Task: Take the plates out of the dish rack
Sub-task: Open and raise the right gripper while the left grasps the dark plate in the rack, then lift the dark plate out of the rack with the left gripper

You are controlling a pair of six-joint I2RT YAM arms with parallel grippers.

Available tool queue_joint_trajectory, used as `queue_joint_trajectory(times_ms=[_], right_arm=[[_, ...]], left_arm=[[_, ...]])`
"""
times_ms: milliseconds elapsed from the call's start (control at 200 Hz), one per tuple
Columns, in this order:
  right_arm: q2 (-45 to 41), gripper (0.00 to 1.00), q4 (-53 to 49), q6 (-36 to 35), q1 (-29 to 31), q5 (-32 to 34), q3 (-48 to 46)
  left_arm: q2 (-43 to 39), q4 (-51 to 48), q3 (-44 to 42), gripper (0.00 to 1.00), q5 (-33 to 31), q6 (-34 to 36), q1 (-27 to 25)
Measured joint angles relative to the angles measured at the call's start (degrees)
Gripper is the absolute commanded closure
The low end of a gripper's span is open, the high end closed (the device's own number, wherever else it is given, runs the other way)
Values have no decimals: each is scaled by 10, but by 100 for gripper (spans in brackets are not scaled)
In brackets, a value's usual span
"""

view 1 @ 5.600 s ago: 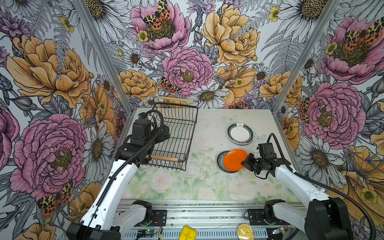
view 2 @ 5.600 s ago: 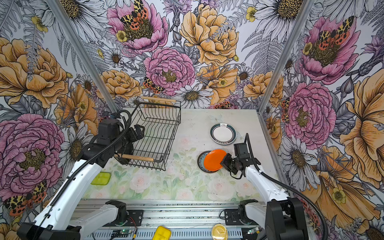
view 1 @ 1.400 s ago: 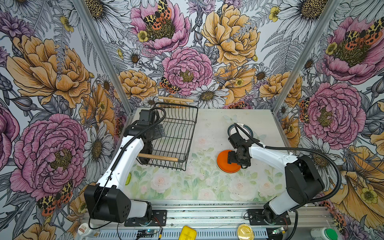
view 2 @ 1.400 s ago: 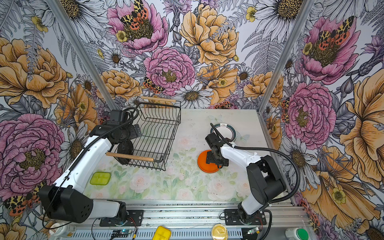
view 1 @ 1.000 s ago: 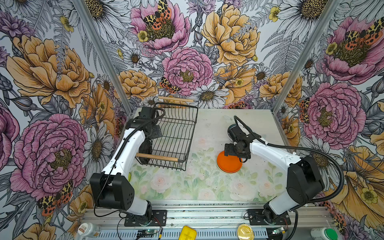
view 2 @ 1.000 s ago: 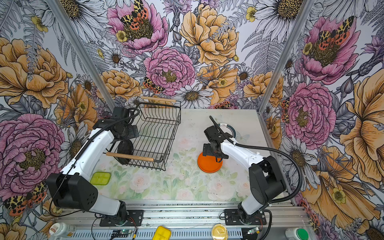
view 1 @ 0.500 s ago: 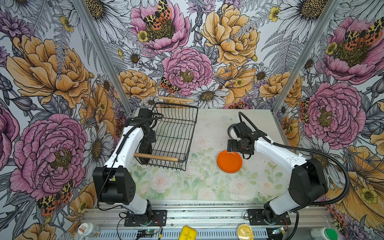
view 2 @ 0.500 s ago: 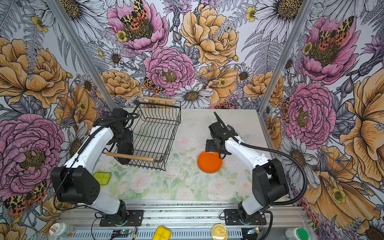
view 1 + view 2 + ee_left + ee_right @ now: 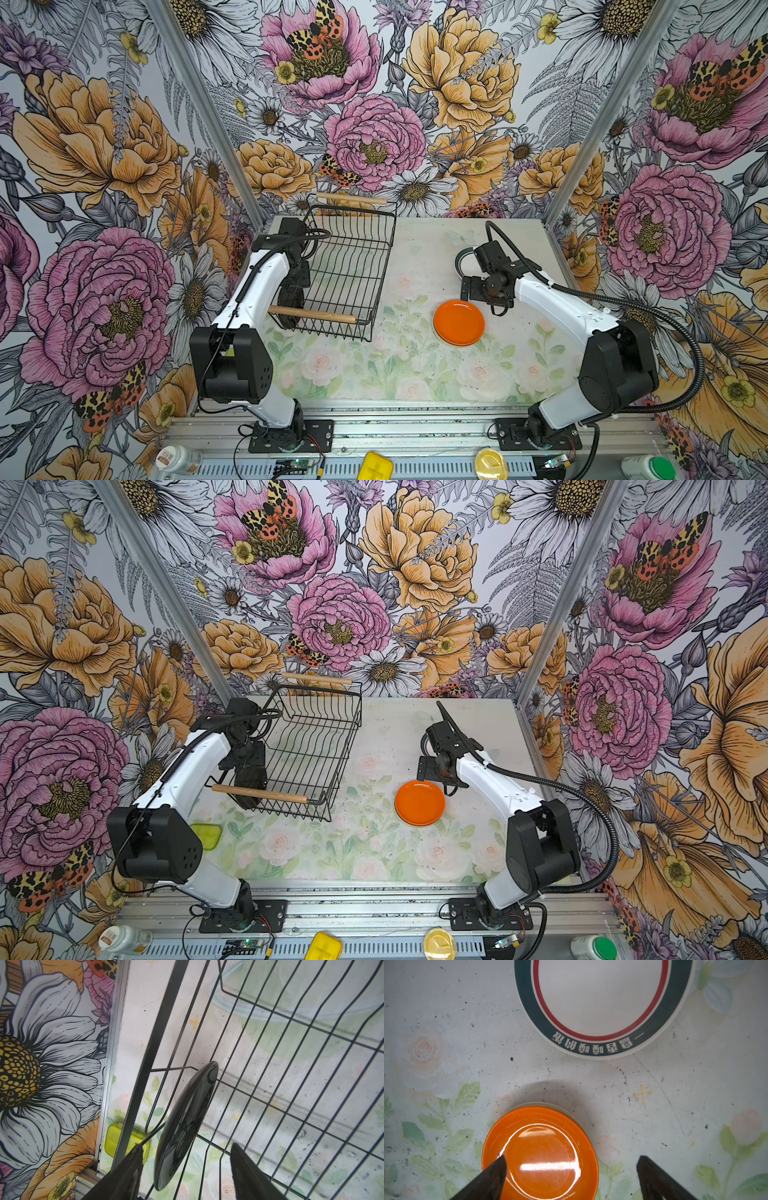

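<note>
Floral-print table [image 9: 374,374], walled in by flower wallpaper. Small green box [image 9: 206,836] is seen at the near left, just outside the rack's corner. Orange plate [image 9: 459,322] [image 9: 539,1153] is laid flat right of centre, topping a low stack; only pale rims of the ones beneath are seen. Right gripper [image 9: 572,1159] is held above that stack's far edge, jaws spread wide, nothing between them, no contact seen. Dish rack [image 9: 382,266] is placed at the left, running back to the far wall, with a wooden handle at each end. One black plate [image 9: 185,1126] [image 9: 249,785] is stood on edge at the rack's near left corner, leaning on a wire. Left gripper [image 9: 185,1146] is lowered over it, one finger on each side, jaws apart at medium width; no grip is seen. White plate [image 9: 600,1001] with dark teal and red rim bands is laid flat beyond the orange one, apart from it, and mostly hidden by the right arm in both top views.
</note>
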Motion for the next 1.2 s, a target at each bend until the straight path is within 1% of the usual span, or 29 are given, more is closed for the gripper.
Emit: queue_joint_trajectory(times_ms=[390, 540, 801, 1201], right_arm=[[0, 1, 2, -5, -6, -1, 0], [0, 1, 2, -9, -10, -3, 0], [0, 1, 6, -12, -16, -4, -1], [-9, 1, 11, -13, -19, -4, -1]], left_arm=[[16, 0, 0, 40, 14, 6, 30], [30, 0, -1, 45, 24, 6, 30], [39, 0, -15, 48, 30, 6, 31], [52, 0, -21, 64, 32, 3, 40]])
